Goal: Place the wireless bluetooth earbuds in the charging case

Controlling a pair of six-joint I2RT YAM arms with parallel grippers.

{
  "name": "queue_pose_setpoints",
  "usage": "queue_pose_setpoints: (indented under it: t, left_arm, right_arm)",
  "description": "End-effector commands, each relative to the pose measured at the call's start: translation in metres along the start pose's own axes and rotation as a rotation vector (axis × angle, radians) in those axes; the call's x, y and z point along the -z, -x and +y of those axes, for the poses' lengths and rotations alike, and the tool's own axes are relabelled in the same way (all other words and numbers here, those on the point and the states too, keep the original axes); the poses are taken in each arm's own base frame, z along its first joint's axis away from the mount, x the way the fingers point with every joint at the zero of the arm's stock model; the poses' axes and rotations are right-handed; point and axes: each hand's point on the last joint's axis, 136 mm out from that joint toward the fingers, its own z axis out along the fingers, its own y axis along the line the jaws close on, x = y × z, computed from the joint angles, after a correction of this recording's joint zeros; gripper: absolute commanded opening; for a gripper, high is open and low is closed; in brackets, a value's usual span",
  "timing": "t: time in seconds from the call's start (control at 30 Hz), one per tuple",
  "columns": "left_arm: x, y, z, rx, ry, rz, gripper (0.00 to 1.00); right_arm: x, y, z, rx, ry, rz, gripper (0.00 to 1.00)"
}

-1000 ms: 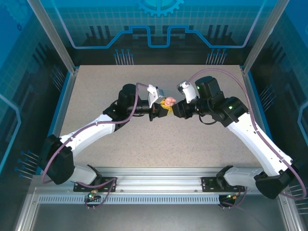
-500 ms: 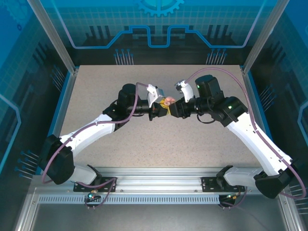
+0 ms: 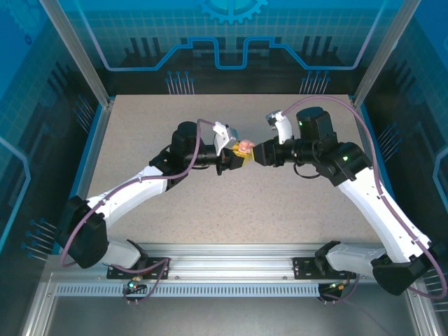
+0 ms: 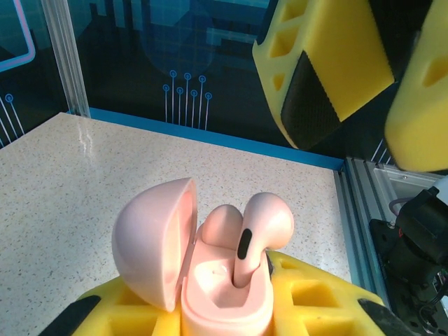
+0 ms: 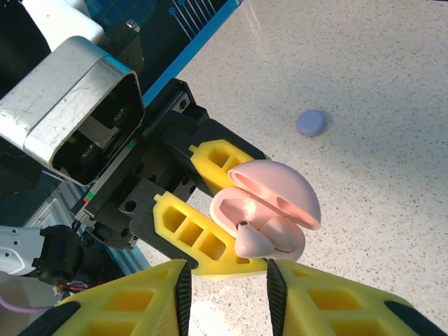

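My left gripper [image 3: 238, 155] is shut on a pale pink charging case [image 4: 224, 294], held above mid-table with its lid [image 4: 150, 238] swung open. One pink earbud [image 4: 262, 224] stands stem-down in the case with its head sticking up. A second pink earbud [image 4: 220, 225] sits lower behind it. In the right wrist view the case [image 5: 269, 189] lies between the left gripper's yellow fingers [image 5: 189, 227], and the raised earbud [image 5: 253, 241] faces my right gripper [image 5: 227, 294]. That gripper is open, a little short of the case, with nothing between its pads.
A small rounded purple object [image 5: 311, 122] lies on the speckled tabletop [image 5: 392, 105] beyond the case. A blue rail [image 4: 210, 136] and transparent walls bound the table. The right gripper's yellow fingers [image 4: 329, 63] hang above the case in the left wrist view.
My right gripper has opened and risen a little, away from the case. The raised earbud stays in the case. The left arm holds still.
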Motion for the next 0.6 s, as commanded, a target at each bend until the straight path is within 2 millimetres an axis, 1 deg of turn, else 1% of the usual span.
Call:
queue_pose_setpoints:
  t: [0.0, 0.17, 0.33, 0.57]
  left_arm:
    - [0.003, 0.013, -0.005, -0.015, -0.031, -0.034, 0.15]
    - [0.003, 0.016, -0.007, -0.017, -0.045, -0.044, 0.15]
    - [0.003, 0.018, -0.010, -0.017, -0.059, -0.050, 0.15]
    - [0.003, 0.018, -0.010, -0.015, -0.063, -0.053, 0.15]
  right_arm:
    - [-0.004, -0.002, -0.002, -0.021, 0.012, 0.013, 0.39]
    - [-0.010, -0.005, 0.000, -0.023, 0.037, 0.035, 0.42]
    - [-0.012, -0.006, 0.000, -0.024, 0.046, 0.042, 0.45]
    - [-0.016, -0.008, 0.002, -0.027, 0.063, 0.058, 0.47]
